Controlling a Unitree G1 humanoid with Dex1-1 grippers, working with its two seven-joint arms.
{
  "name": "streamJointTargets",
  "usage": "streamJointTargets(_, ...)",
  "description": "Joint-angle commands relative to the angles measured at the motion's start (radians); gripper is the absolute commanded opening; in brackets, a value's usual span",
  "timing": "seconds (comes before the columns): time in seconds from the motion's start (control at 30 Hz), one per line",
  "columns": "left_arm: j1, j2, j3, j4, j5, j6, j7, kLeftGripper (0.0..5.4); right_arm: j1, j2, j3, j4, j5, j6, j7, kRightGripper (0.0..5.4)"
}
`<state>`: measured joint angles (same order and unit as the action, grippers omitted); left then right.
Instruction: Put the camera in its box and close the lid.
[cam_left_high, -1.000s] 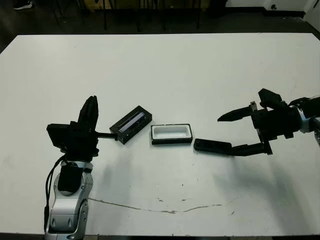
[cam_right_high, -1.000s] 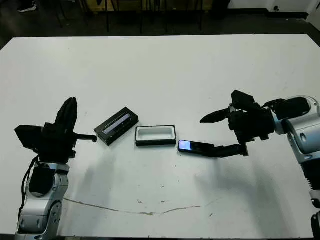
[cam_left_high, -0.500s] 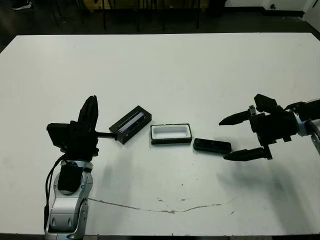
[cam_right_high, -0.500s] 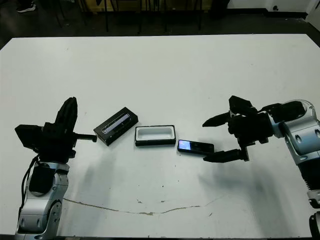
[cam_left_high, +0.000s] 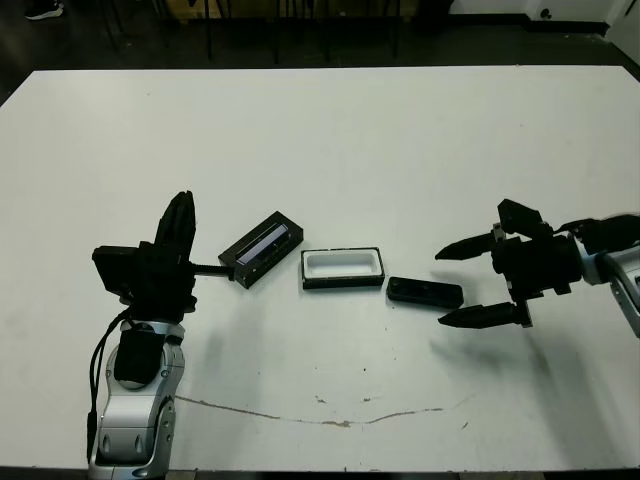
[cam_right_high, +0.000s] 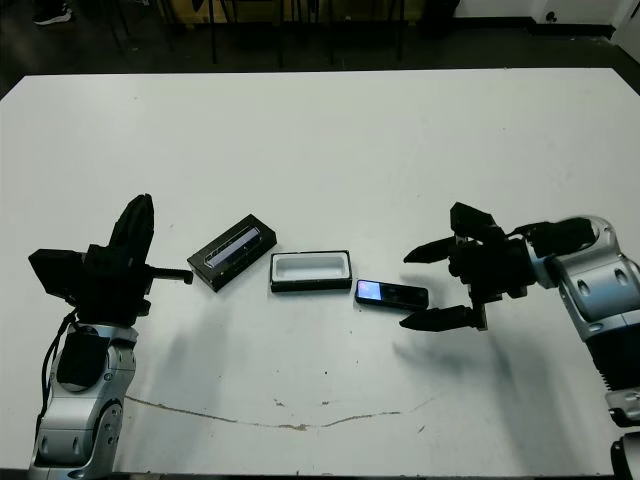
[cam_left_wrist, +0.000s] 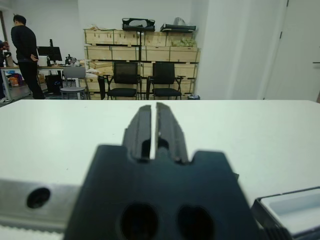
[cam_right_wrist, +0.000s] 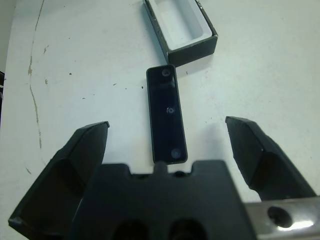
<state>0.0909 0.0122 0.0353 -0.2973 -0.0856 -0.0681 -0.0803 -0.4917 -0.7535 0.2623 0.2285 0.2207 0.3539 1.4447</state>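
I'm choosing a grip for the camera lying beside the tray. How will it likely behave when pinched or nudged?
The camera looks like a rigid flat bar, so it probably won't flex or roll. Its glossy black face suggests it may slip between the fingers. Lying flat on the table, it would likely slide rather than tip if the open right end effector nudges it.

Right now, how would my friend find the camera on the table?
Look at the middle of the white table, where three dark things lie in a row. The camera is nearest the open right gripper. It is a thin, flat black bar, unlike the white-lined box or shiny-topped lid.

Glossy black camera (cam_right_wrist: 166, 113); matt white table (cam_left_high: 330, 140).
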Motion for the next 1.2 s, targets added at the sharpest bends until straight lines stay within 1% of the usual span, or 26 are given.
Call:
streamJointTargets(0.03,0.017,0.007,0.004,0.004,-0.005,0.020,0.001,0.00,0.020,0.016,0.004,0.043,-0.007,-0.040,0.010,5.39)
streamJointTargets(0.1,0.017,0.007,0.003,0.001,0.000,0.025,0.005,0.00,0.020,0.024,0.003,0.069,0.002,-0.035,0.020,5.39)
streamJointTargets(0.27,0.019,0.007,0.003,0.001,-0.003,0.024,0.002,0.00,0.043,0.069,-0.028,0.133,0.033,-0.058,0.015,5.39)
streamJointTargets(0.37,0.020,0.011,0.004,0.001,0.003,0.021,0.001,0.00,0.055,0.073,-0.025,0.108,0.045,0.031,-0.005,5.39)
streamJointTargets(0.47,0.019,0.011,0.009,0.001,-0.005,0.021,-0.002,0.00,0.078,0.065,-0.022,0.058,0.047,0.091,-0.034,5.07)
streamJointTargets(0.57,0.019,0.010,0.013,0.002,-0.010,0.020,-0.003,0.00,0.100,0.053,-0.023,0.007,0.053,0.150,-0.060,4.56)
streamJointTargets(0.63,0.020,0.009,0.014,0.000,-0.013,0.022,-0.005,0.00,0.116,0.051,-0.025,-0.015,0.055,0.168,-0.074,4.19)
streamJointTargets(0.73,0.022,0.008,0.014,-0.005,-0.017,0.028,-0.002,0.00,0.141,0.038,-0.025,-0.067,0.040,0.174,-0.115,3.62)
streamJointTargets(0.8,0.022,0.011,0.014,-0.007,-0.016,0.028,-0.001,0.00,0.147,0.028,-0.025,-0.096,0.048,0.198,-0.123,3.27)
streamJointTargets(0.9,0.023,0.015,0.015,-0.006,-0.014,0.023,-0.003,0.00,0.157,0.019,-0.027,-0.120,0.053,0.216,-0.134,2.73)
streamJointTargets(1.0,0.021,0.015,0.018,-0.005,-0.020,0.022,-0.005,0.00,0.159,0.002,-0.018,-0.131,0.046,0.206,-0.123,2.17)
streamJointTargets(1.07,0.020,0.015,0.018,-0.004,-0.016,0.019,-0.002,0.00,0.155,-0.019,-0.010,-0.154,0.045,0.221,-0.115,1.79)
streamJointTargets(1.13,0.021,0.015,0.020,-0.007,-0.015,0.022,0.000,0.00,0.159,-0.033,-0.011,-0.167,0.053,0.218,-0.106,1.42)
streamJointTargets(1.2,0.023,0.017,0.021,-0.007,-0.017,0.020,-0.003,0.00,0.172,-0.048,-0.012,-0.177,0.045,0.181,-0.102,1.06)
